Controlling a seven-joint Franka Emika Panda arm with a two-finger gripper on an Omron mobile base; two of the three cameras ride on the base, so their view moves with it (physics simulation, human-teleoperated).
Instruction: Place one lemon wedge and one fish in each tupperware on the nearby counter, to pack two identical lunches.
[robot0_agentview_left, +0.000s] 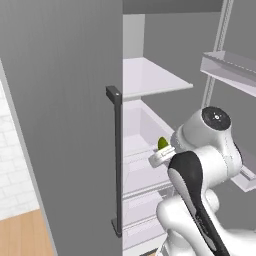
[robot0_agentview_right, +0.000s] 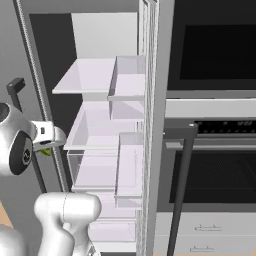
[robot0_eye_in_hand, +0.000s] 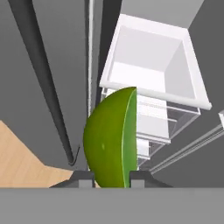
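The hand (robot0_eye_in_hand: 112, 178) is gripping a lemon wedge (robot0_eye_in_hand: 110, 138) in front of the open fridge (robot0_agentview_right: 107, 125). The hand view is showing its flat cut face turning right, long axis running away from the fingers; the left base view is revealing just its green tip (robot0_agentview_left: 163, 144).

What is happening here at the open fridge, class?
The robot arm's gripper is shut on a green lemon wedge, holding it in front of the open fridge. Behind it sit the fridge's pale drawers and shelves. The wedge has not yet reached any container.
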